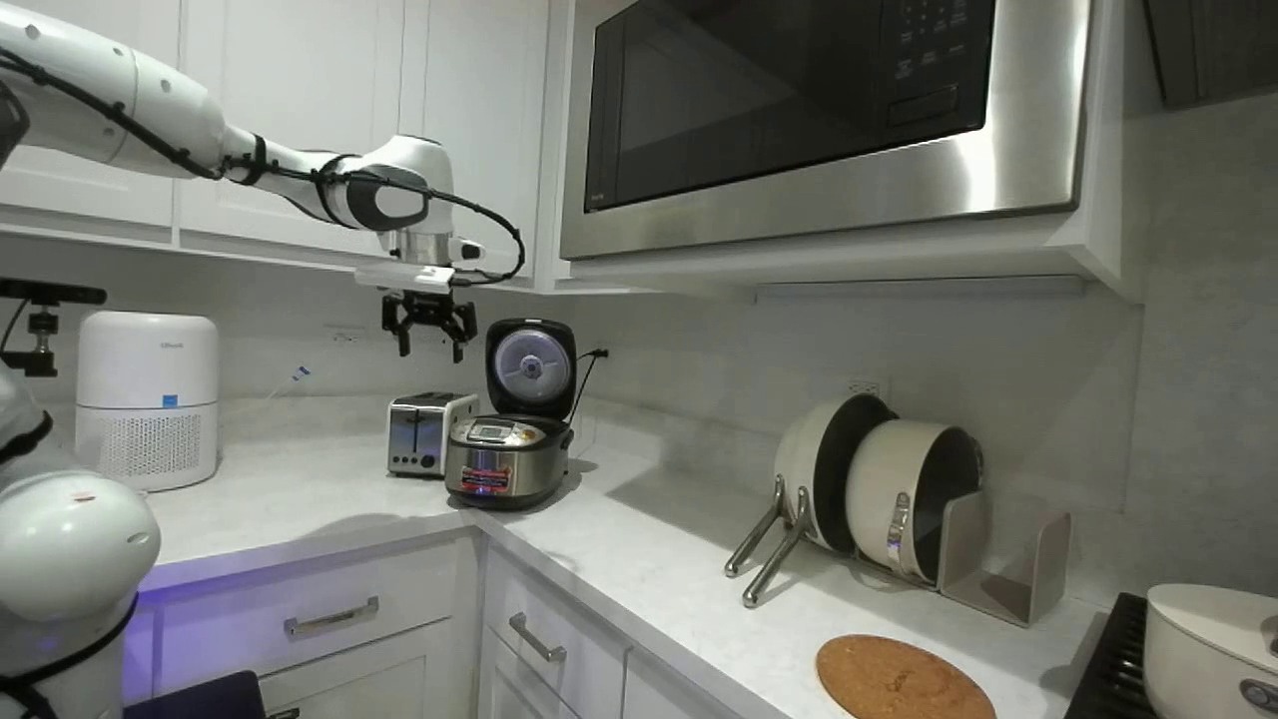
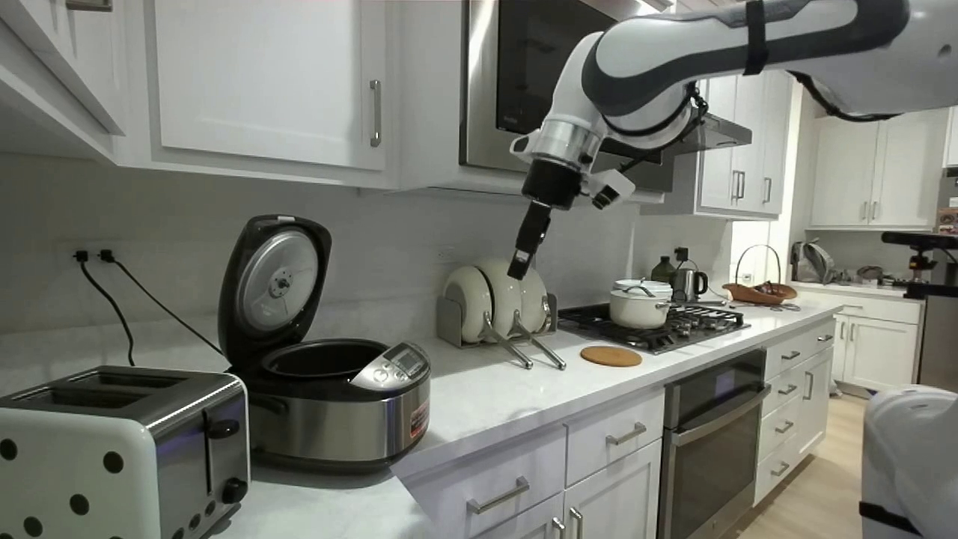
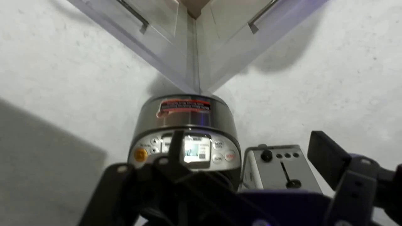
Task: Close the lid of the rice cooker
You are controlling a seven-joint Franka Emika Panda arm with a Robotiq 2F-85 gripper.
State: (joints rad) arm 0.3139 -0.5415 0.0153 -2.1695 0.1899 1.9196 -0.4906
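Note:
The rice cooker (image 1: 509,471) is a silver and black pot on the counter corner, seen also in an exterior view (image 2: 329,430) and the wrist view (image 3: 185,117). Its lid (image 1: 532,367) stands open and nearly upright, with the round metal inner plate showing in both exterior views (image 2: 275,284). The lid does not show in the wrist view. My gripper (image 1: 431,350) is open and empty, fingers pointing down, in the air above counter height and apart from the cooker and lid. Its spread fingers also show in an exterior view (image 2: 519,271) and the wrist view (image 3: 247,138).
A toaster (image 1: 424,434) stands right beside the cooker. A power cord (image 2: 161,299) runs from the wall behind the lid. Wall cabinets (image 1: 300,110) and a microwave (image 1: 799,120) hang above. Pans (image 1: 899,489) in a rack and a cork mat (image 1: 904,679) lie further along.

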